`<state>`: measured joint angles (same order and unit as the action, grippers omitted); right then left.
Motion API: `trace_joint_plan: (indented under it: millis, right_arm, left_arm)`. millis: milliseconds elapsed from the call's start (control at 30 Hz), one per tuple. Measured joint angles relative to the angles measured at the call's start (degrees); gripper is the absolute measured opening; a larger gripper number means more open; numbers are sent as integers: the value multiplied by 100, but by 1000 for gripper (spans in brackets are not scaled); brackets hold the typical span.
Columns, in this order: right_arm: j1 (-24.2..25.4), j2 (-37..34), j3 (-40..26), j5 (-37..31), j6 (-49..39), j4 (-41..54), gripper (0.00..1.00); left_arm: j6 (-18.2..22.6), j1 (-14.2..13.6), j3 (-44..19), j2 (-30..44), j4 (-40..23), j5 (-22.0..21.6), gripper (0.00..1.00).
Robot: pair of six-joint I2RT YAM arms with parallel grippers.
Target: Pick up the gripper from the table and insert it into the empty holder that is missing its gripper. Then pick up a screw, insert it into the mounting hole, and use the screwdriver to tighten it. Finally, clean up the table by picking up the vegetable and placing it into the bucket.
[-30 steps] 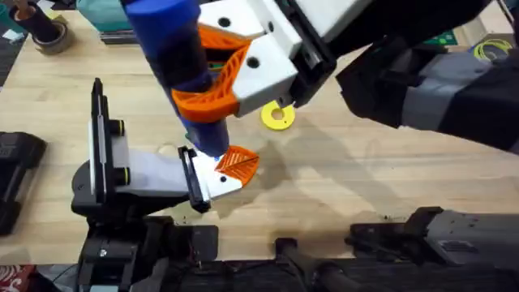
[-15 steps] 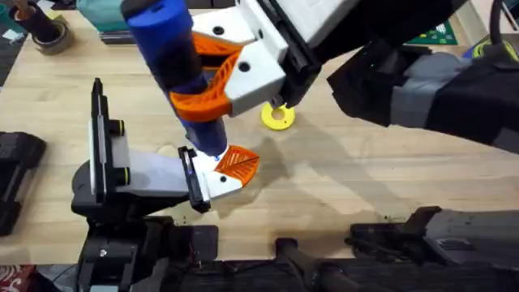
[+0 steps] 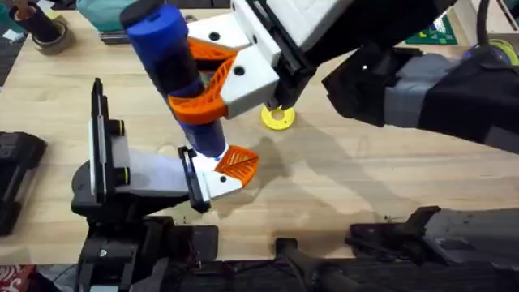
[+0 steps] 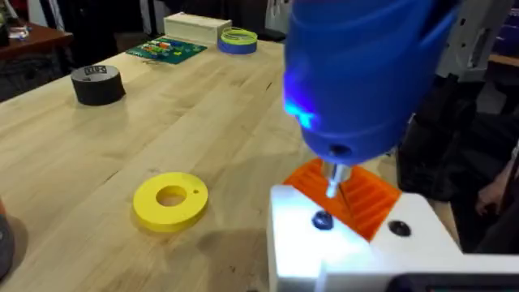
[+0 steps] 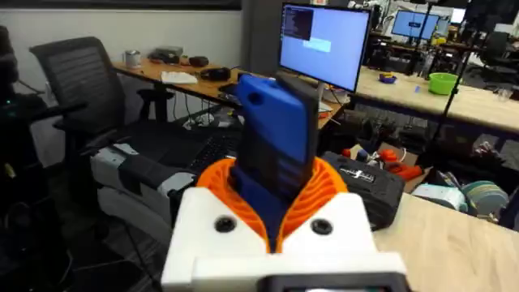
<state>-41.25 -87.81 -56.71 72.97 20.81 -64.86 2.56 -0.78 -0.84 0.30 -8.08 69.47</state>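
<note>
Right pincer [image 3: 212, 77] clenching the blue screwdriver [image 3: 174, 73], tip just short of the screw [image 4: 323, 220] in the white holder [image 4: 357, 247] beside the orange gripper [image 3: 238, 161]. Risking cam-out through tilt. Left pincer: closed.

glossy blue plastic screwdriver [image 3: 174, 77], pale wood table [image 3: 340, 186], ribbed orange gripper [image 3: 238, 163]
</note>
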Motion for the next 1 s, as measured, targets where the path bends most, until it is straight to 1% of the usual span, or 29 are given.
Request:
trace_joint_plan:
  millis: [1000]
  right_arm:
    - [-37, 0, 151, -24, -183, 9, 25]
  left_arm:
    - [-2, 0, 0, 1, -2, 0, 13]
